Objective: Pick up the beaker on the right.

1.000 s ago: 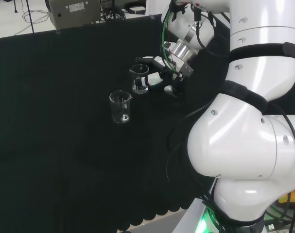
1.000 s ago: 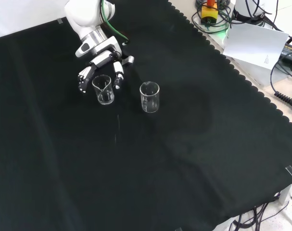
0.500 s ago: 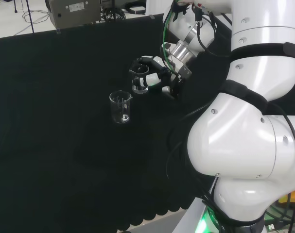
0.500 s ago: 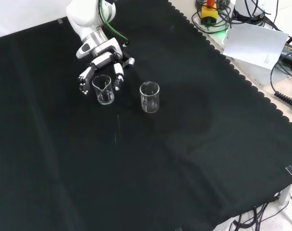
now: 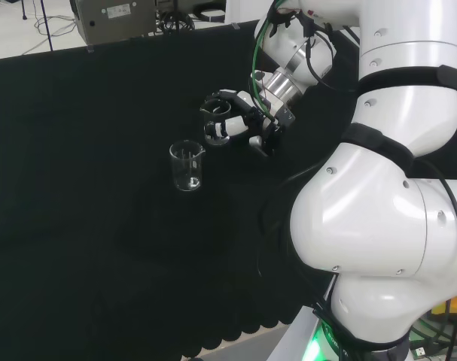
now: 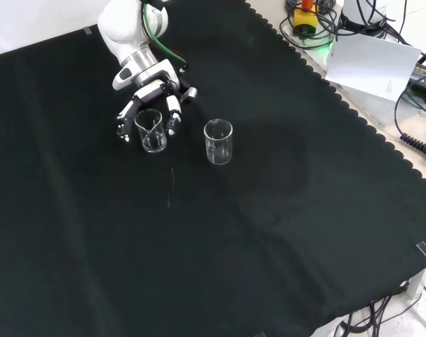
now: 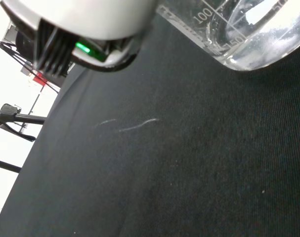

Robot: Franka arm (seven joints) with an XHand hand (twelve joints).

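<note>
Since a second ago the hand has closed in on the beaker, and its fingers now curl round both sides of the glass, which still stands on the cloth in the head view. The other beaker stands just beside it. To do this well, keep the wrist level and rise straight up, clear of that neighbour.

A second clear beaker stands upright on the black cloth that covers the desk, whose scalloped edge runs past a white sheet of paper and tangled cables in the front view, while a grey box sits beyond the cloth's far edge in the head view.
</note>
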